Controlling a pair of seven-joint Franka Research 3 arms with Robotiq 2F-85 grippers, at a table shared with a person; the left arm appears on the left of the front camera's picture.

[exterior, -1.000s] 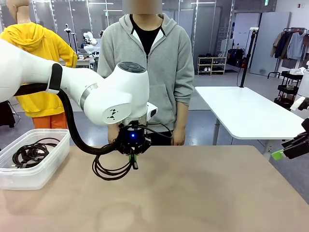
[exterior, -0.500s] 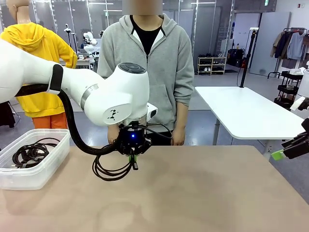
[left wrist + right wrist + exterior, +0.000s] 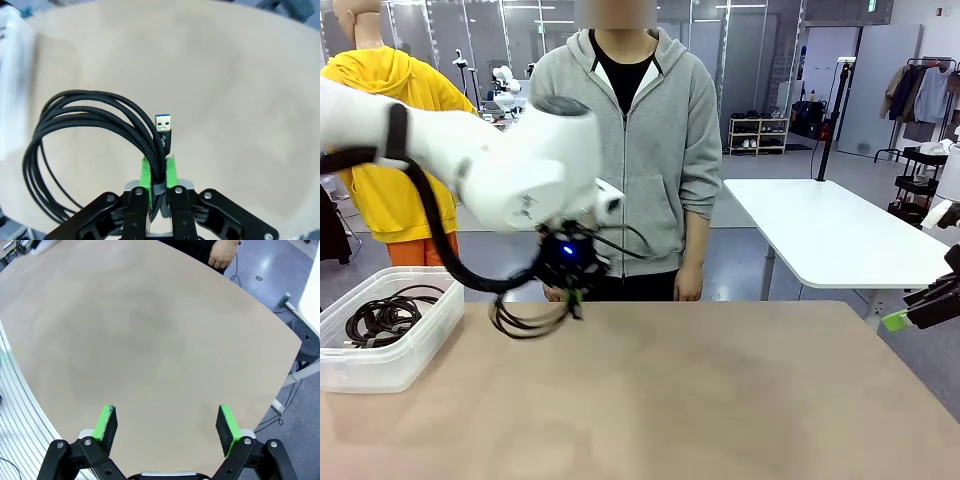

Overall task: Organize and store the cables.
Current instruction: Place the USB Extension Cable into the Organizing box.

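Note:
My left gripper [image 3: 574, 297] is shut on a coiled black cable [image 3: 525, 320] and holds it above the table, toward the far left. Seen from the left wrist, the braided coil [image 3: 75, 145] hangs to one side of the green pads [image 3: 145, 170], and its USB plug [image 3: 164, 125] sticks up past them. More coiled black cables [image 3: 386, 316] lie in the clear plastic bin [image 3: 415, 350] at the table's left edge. My right gripper [image 3: 900, 318] hovers off the table's right edge; the right wrist view shows it [image 3: 168, 424] open over bare tabletop.
A person in a grey hoodie [image 3: 625, 150] stands at the far side, hands down, one hand [image 3: 223, 253] near the table's edge. A white table [image 3: 830, 230] stands behind on the right. The wooden tabletop [image 3: 720, 400] is open in the middle and right.
My left arm has swung left and slightly up, carrying the held cable coil toward the bin. The right arm has stayed where it was.

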